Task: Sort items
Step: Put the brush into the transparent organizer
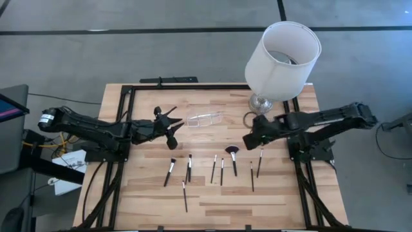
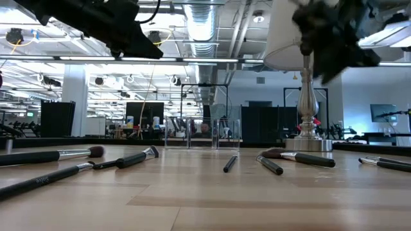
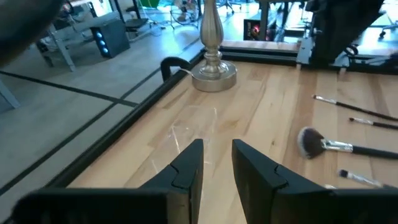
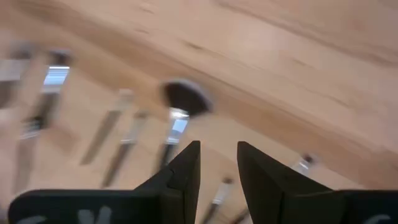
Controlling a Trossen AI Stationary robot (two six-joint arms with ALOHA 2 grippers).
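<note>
Several slim makeup brushes (image 1: 214, 169) with black handles lie flat in a loose row on the wooden table's near half. Among them is one with a fluffy head (image 1: 232, 151), also seen in the left wrist view (image 3: 309, 142) and the right wrist view (image 4: 181, 98). My left gripper (image 1: 175, 127) hovers open, with a narrow gap, left of the clear container, its fingers (image 3: 189, 165) pointing toward the lamp. My right gripper (image 1: 247, 140) hovers open, also with a narrow gap, above the table just right of the fluffy brush, touching nothing.
A small clear plastic container (image 1: 205, 118) lies between the two grippers, toward the far side. A lamp with a big white shade (image 1: 282, 59) stands on its silvery base (image 3: 213, 74) at the far right corner. A black frame rail (image 1: 193, 86) runs along the table's far edge.
</note>
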